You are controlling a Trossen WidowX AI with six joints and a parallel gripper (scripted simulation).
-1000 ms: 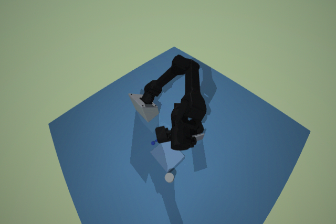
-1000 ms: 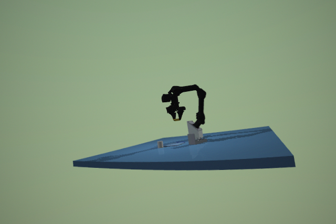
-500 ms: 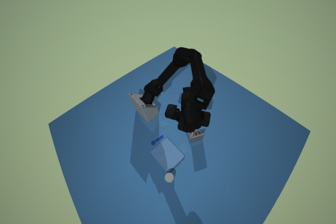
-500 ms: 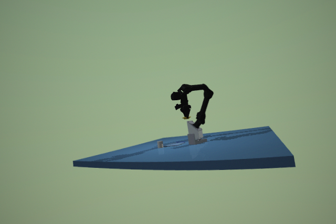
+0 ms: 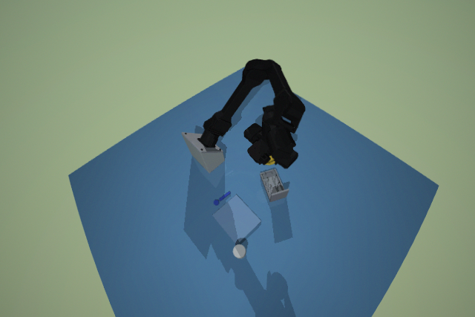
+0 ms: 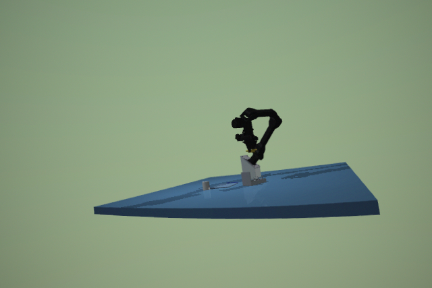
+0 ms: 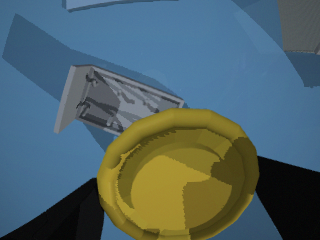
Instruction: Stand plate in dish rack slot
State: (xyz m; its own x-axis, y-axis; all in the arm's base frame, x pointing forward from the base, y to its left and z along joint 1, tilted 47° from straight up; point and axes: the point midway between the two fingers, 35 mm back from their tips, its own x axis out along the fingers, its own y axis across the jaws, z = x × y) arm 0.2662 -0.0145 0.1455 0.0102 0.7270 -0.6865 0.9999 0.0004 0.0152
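The yellow plate (image 5: pixel 270 160) (image 6: pixel 251 150) (image 7: pixel 160 192) is held by opposite sides of its rim, well above the table. My gripper (image 5: pixel 272 159) (image 6: pixel 251 150) (image 7: pixel 178 177) is shut on it, with the black fingers wide apart. The plate looks nearly flat in the exterior view, not upright. The small grey dish rack (image 5: pixel 279 195) (image 6: pixel 246 179) (image 7: pixel 65 102) stands on the table, with a tall wall at one end and short pegs inside. In the wrist view the plate covers the rack's near corner. The arm hides part of the plate in the top view.
A pale blue square mat (image 5: pixel 245 217) (image 6: pixel 225 185) lies beside the rack. A blue spoon-like thing (image 5: pixel 222 197) lies by one edge of the mat. A whitish cylinder (image 5: pixel 239 251) (image 6: pixel 206 185) stands near its far corner. The arm's grey wedge base (image 5: pixel 208 159) (image 6: pixel 250 169) (image 7: pixel 302 25) stands across from the rack.
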